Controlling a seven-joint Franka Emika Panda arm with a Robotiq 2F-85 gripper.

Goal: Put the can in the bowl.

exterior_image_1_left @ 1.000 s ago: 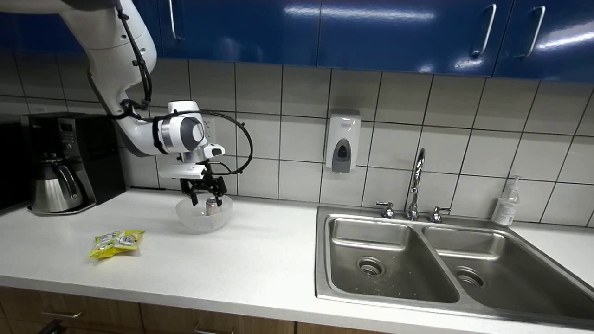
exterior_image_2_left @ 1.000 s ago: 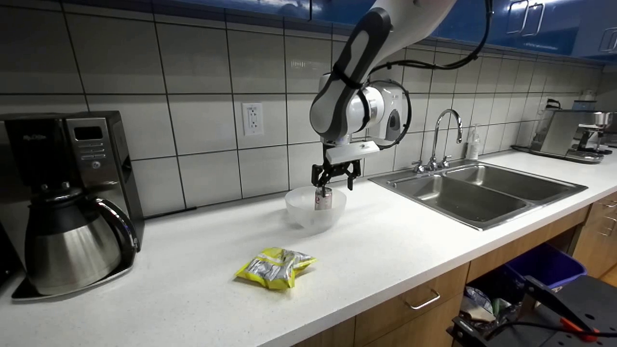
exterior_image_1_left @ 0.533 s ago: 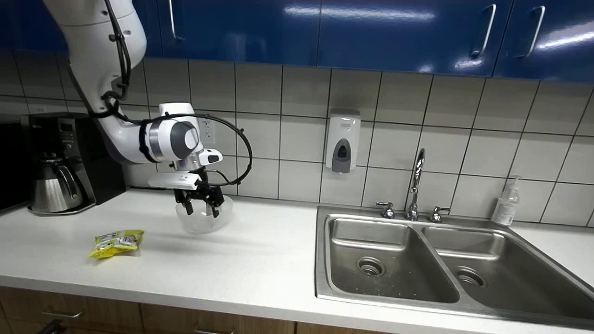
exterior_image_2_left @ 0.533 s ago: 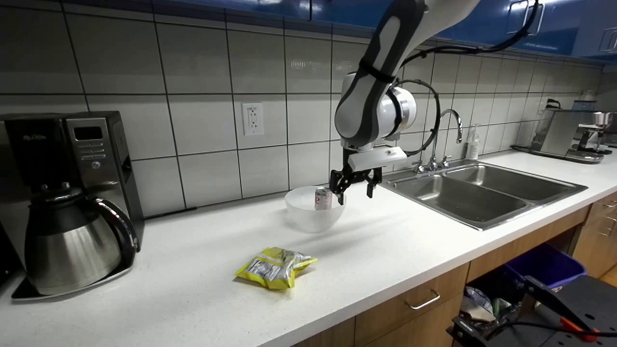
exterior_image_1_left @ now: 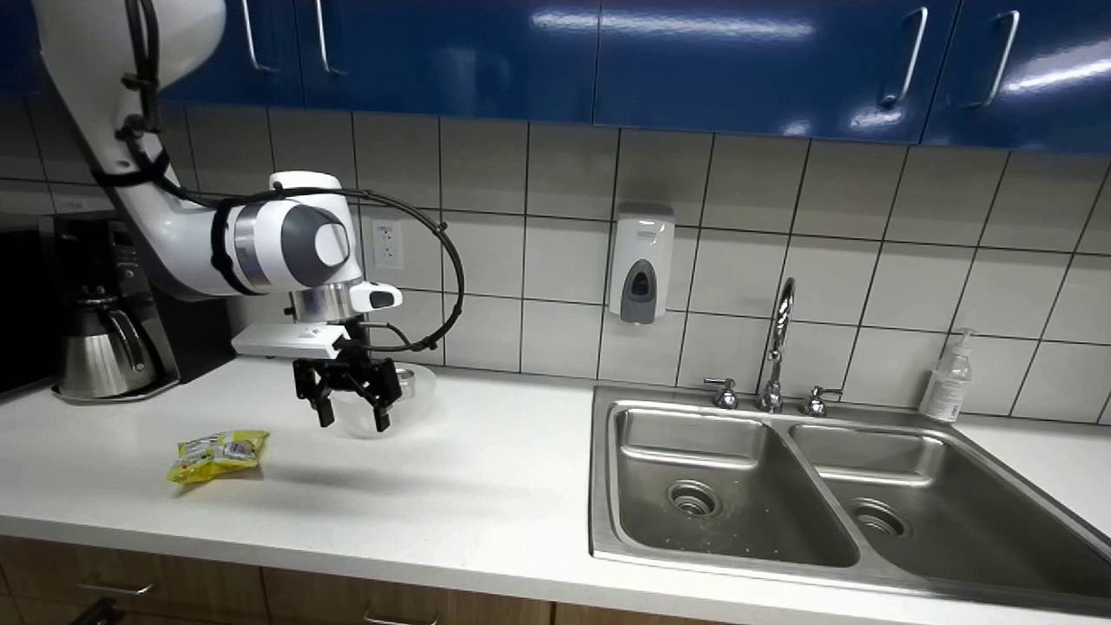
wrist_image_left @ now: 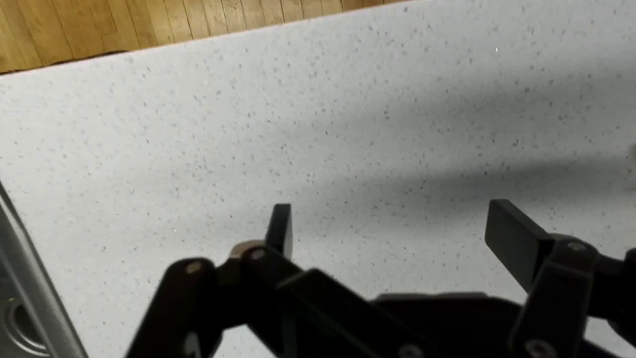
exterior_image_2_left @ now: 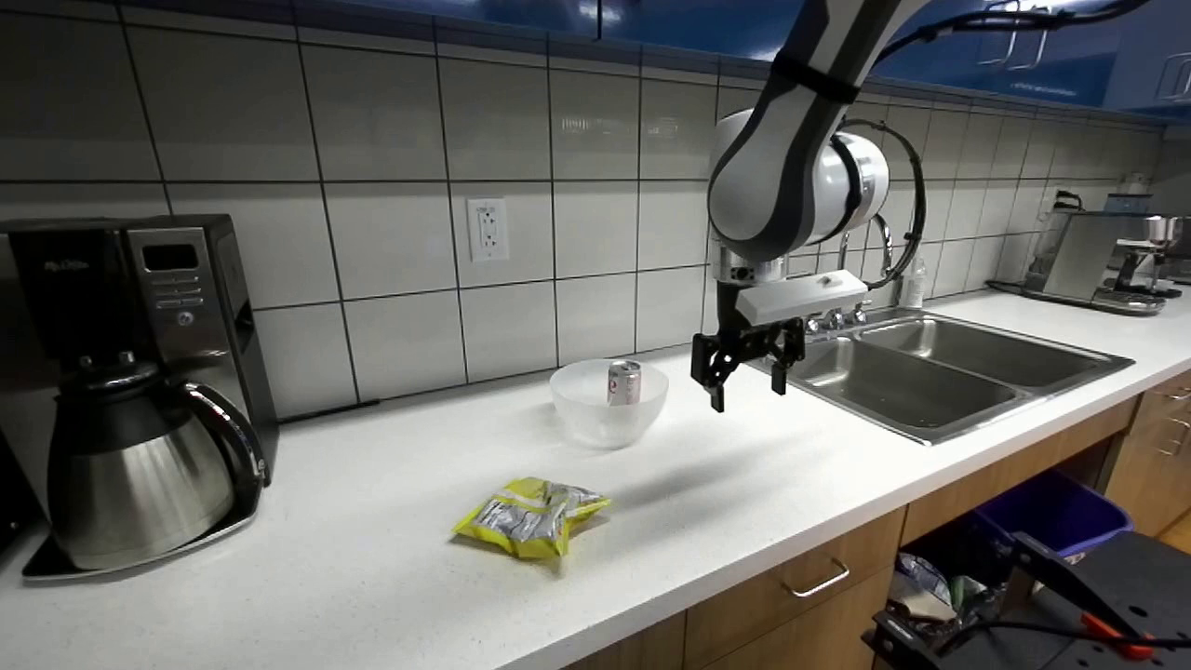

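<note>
the silver can is resting inside the translucent bowl, which is standing on the white counter. near the bowl, the gripper is hanging above this counter, its jaws being apart. a yellow packet is lying nearby.

In both exterior views arm was white with grey panels, ringed by black straps; black cable looped. Wrist collar was silver. Bottom of wrist view: gripper was black, angular, with round screws.
</note>
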